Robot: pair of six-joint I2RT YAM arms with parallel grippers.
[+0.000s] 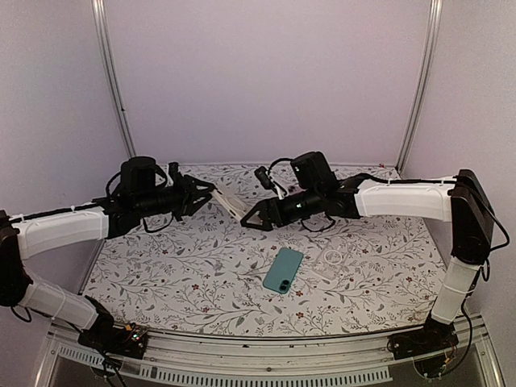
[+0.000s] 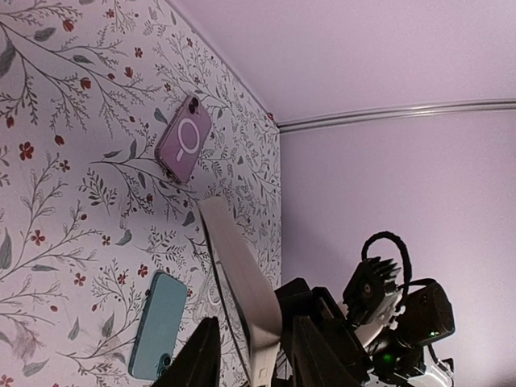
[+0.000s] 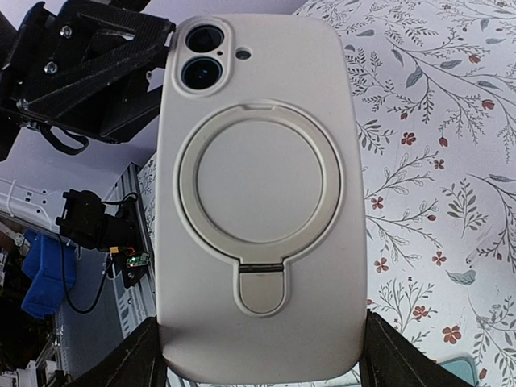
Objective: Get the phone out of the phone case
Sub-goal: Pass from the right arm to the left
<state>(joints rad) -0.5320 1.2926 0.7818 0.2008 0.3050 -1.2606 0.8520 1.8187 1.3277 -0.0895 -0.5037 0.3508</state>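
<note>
A beige case (image 3: 262,201) hangs in mid-air between two robot arms above a flower-patterned counter (image 1: 177,282), on the far side of a teal handset (image 1: 283,270) that lies flat on the cloth. The phone (image 3: 201,55) sits inside the case, its two dark lenses showing through the cutout at the upper corner, with a round ring stand folded flat against the case's back.

The right pincer (image 1: 248,216) reaches in from the handset's far right and pinches the case across its width near the bottom end, one black finger (image 3: 121,359) against each long side. The left pincer (image 1: 206,195) meets the case from the handset's far left, at the camera end. In the left wrist view the case appears edge-on, standing between that pincer's fingers (image 2: 200,359). Whether they press the case or stand a little off it cannot be told.

A clear case (image 1: 330,260) with a white ring on its back lies on the counter just to the right of the teal handset, apart from it. Both lie nearer the arms' bases than the raised beige case.
</note>
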